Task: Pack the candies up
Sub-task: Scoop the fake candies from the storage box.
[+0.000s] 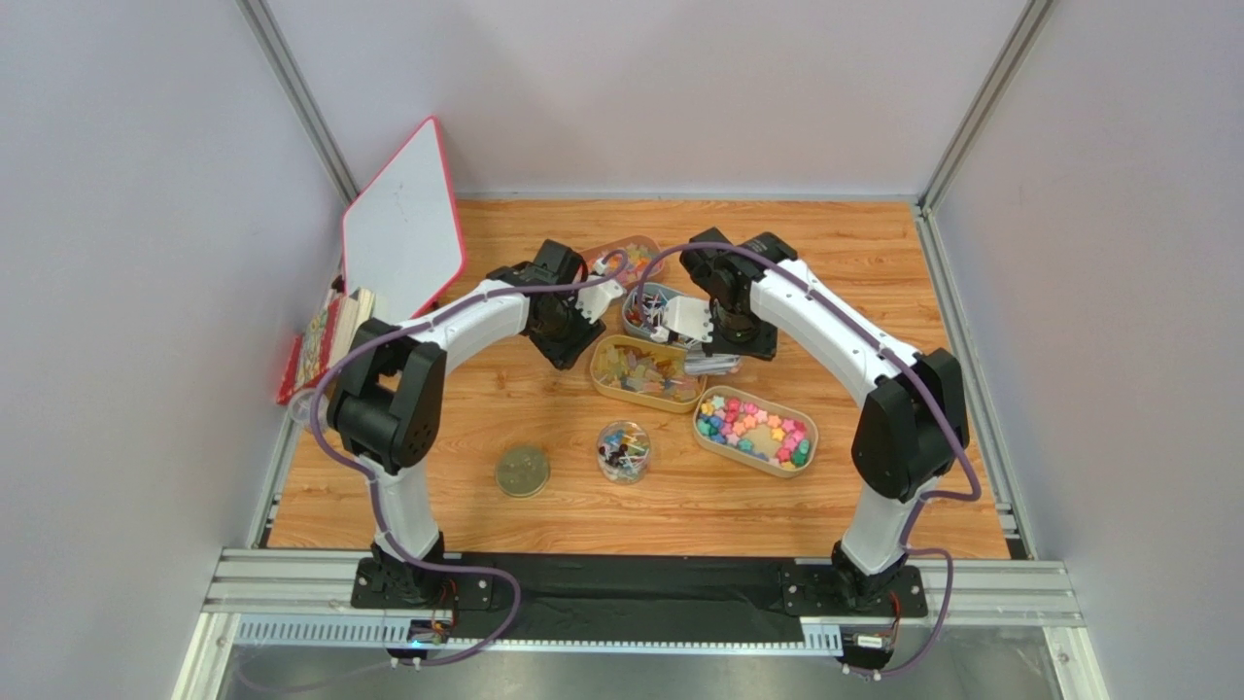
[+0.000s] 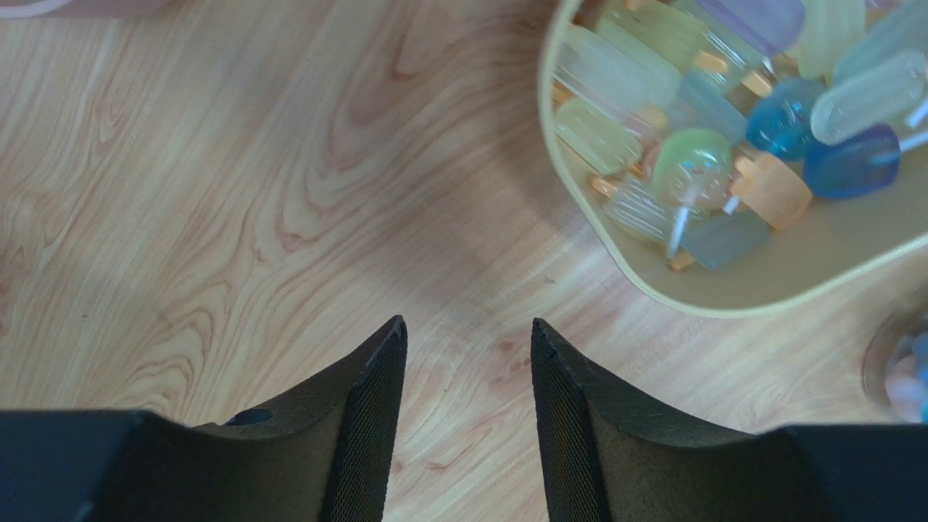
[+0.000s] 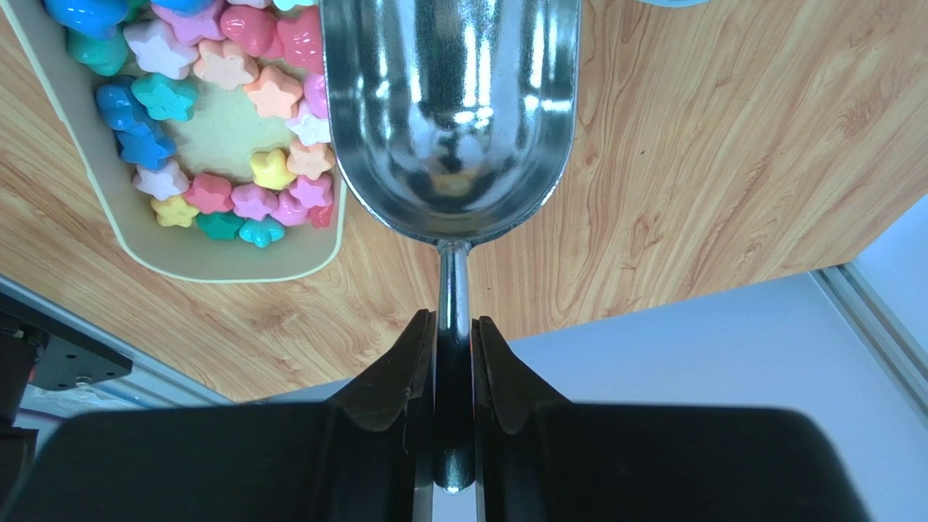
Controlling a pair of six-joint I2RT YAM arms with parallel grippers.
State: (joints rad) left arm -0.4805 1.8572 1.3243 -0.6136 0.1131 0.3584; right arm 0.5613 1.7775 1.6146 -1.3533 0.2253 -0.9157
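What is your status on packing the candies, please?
Left gripper open, empty. Right gripper shut on scoop, scoop empty. Star candies in tray beside it. No obstruction seen.

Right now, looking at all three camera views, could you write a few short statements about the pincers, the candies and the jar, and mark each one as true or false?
1. The right pincer is shut on the thin handle of the shiny metal scoop. True.
2. The left pincer grips a candy. False: it is open, with nothing between its fingers, above the bare wooden table.
3. The small clear round jar has its lid on. False: the round greyish lid lies on the table beside it.
4. The bright star-shaped candies lie in a tan oval tray. True.
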